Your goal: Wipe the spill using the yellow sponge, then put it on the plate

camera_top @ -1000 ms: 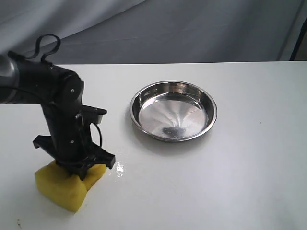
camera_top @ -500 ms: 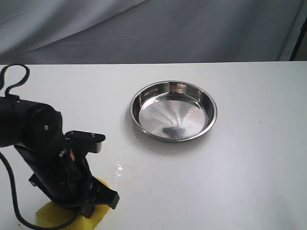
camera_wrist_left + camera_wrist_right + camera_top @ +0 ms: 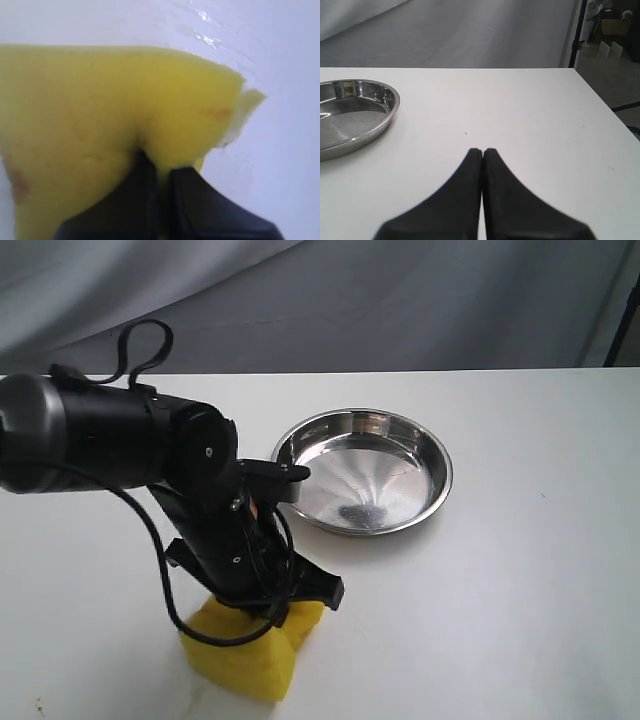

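Observation:
My left gripper (image 3: 262, 618) is shut on the yellow sponge (image 3: 245, 655) and presses it against the white table near the front, left of centre. In the left wrist view the sponge (image 3: 110, 115) is pinched deep between the black fingers (image 3: 192, 190), and a wet sheen (image 3: 207, 37) glistens on the table beyond it. No amber puddle shows in any view; the arm and sponge cover that spot. The steel plate (image 3: 437, 465) sits behind and to the right, with nothing on it. My right gripper (image 3: 482, 151) is shut on nothing, hovering above the bare table to the right of the plate (image 3: 390, 102).
A grey cloth backdrop (image 3: 400, 300) hangs behind the table. The table's right edge (image 3: 597, 102) drops off near a dark stand (image 3: 576, 35). The left arm's cable (image 3: 160, 570) loops down beside the sponge.
The left arm has swept the sponge from the front left corner to the right and a little back, over where the wet glint lay. The plate has not moved.

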Robot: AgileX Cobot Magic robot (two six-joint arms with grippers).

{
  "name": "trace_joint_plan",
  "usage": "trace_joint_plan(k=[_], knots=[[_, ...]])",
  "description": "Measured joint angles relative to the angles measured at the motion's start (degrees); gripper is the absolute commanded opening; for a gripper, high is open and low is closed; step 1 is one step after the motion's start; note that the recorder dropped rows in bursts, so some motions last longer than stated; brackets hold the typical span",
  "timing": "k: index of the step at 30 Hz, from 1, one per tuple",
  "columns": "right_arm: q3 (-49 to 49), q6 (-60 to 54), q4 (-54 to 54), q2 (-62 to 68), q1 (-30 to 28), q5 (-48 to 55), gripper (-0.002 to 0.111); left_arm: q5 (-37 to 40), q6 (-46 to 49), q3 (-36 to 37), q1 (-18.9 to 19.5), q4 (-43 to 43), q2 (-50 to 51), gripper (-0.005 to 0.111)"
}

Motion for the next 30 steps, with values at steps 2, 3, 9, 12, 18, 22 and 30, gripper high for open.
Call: trace_joint_plan(k=[2, 3, 9, 12, 18, 22, 30], knots=[[0.0, 0.0, 0.0, 0.0, 0.0, 0.0, 0.0, 0.3, -0.6, -1.0, 0.3, 1.9, 1.6, 0.0], [0.0, 0.0, 0.0, 0.0, 0.0, 0.0, 0.0, 0.3, -0.8, -1.3, 0.6, 2.5, 2.4, 0.0], [0.0, 0.0, 0.0, 0.0, 0.0, 0.0, 0.0, 1.1, -1.3, -2.0, 4.8, 3.6, 4.3, 0.0], [0.0, 0.0, 0.0, 0.0, 0.0, 0.0, 0.0, 1.2, -1.3, -2.0, 8.5, 3.6, 4.5, 0.0], [0.0, 0.0, 0.0, 0.0, 0.0, 0.0, 0.0, 1.9, -1.3, -2.0, 14.8, 4.0, 4.7, 0.0], [0.0, 0.0, 0.0, 0.0, 0.0, 0.0, 0.0, 2.3, -1.3, -2.0, 14.4, 5.1, 4.7, 0.0], [0.0, 0.0, 0.0, 0.0, 0.0, 0.0, 0.0, 2.3, -1.3, -2.3, 5.8, 10.3, 4.8, 0.0]])
